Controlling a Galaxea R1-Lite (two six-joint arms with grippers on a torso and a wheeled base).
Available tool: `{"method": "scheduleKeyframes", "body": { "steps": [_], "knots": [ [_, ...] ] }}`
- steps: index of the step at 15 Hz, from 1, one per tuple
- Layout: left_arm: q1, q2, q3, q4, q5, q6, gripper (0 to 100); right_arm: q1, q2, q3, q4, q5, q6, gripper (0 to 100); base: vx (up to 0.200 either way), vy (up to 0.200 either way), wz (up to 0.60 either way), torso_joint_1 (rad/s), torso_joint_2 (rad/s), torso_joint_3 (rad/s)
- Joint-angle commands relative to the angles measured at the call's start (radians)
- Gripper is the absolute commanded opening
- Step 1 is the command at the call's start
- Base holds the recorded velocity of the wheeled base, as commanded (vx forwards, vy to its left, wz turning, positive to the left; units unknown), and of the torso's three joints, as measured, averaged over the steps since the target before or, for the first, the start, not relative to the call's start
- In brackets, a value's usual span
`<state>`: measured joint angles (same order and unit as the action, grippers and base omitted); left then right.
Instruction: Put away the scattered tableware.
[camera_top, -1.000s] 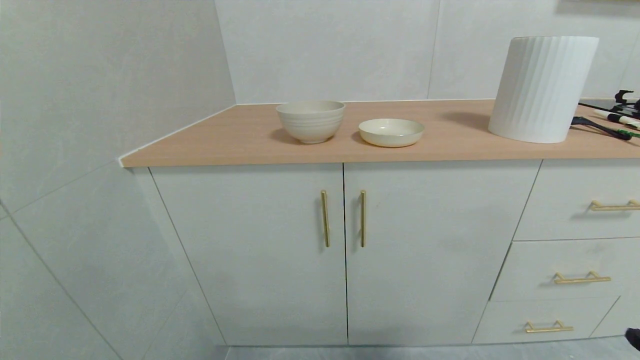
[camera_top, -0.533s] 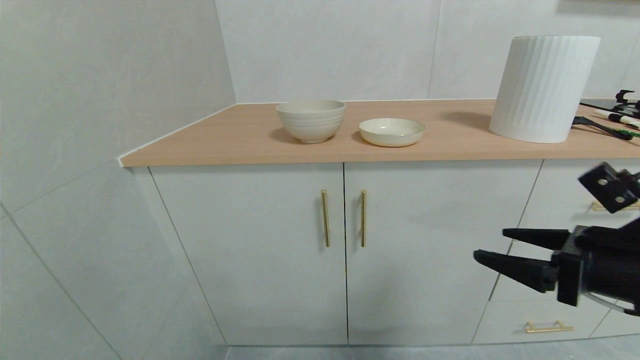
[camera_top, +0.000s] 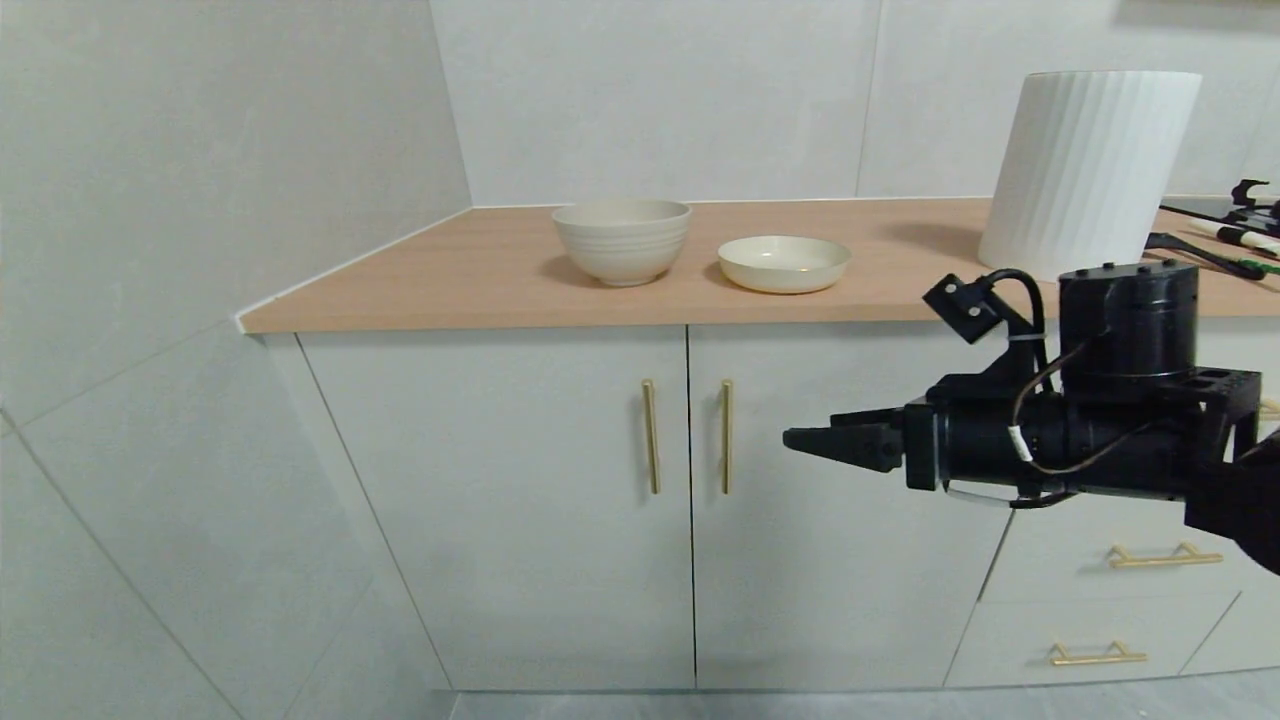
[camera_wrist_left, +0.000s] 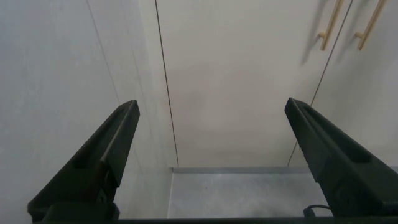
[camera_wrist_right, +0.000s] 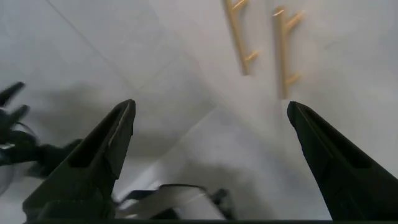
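closed cab doors (camera_top: 540, 480) facing r hand (camera_top: 797, 440)

This is a kitchen, and it looks like one in a home. A wood-look countertop (camera_top: 480, 270) runs along a corner of pale tiled walls (camera_top: 650, 100). Below it are two plain light cabinet doors (camera_top: 520, 500) with slim brass bar handles (camera_top: 651, 436), and a stack of drawers (camera_top: 1090, 625) to the right with matching pulls. On the counter stand a cream bowl (camera_top: 621, 241) and, just beside it, a shallow dish (camera_top: 783, 263). Farther right are a tall white ribbed container (camera_top: 1090, 160) and some cooking utensils (camera_top: 1215, 250). The floor (camera_top: 900, 705) is grey tile.
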<state>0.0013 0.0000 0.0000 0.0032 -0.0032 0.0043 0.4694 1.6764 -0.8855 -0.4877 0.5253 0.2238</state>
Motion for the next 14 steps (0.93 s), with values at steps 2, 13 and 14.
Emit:
{"method": "scheduleKeyframes", "body": {
  "steps": [2, 13, 14],
  "knots": [
    [0.000, 0.000, 0.000, 0.000, 0.000, 0.000, 100, 0.054, 0.080, -0.012, -0.017, 0.005, 0.058, 100, 0.000, 0.000, 0.00, 0.000, 0.00, 0.000],
    [0.000, 0.002, 0.000, 0.000, 0.000, 0.000, 100, 0.075, 0.405, -0.085, -0.433, -0.079, 0.184, 100, 0.000, 0.000, 0.00, 0.000, 0.00, 0.000],
    [0.000, 0.000, 0.000, 0.000, 0.000, 0.000, 100, 0.075, 0.433, -0.098, -0.462, -0.107, 0.195, 100, 0.000, 0.000, 0.00, 0.000, 0.00, 0.000]
  ]
}}
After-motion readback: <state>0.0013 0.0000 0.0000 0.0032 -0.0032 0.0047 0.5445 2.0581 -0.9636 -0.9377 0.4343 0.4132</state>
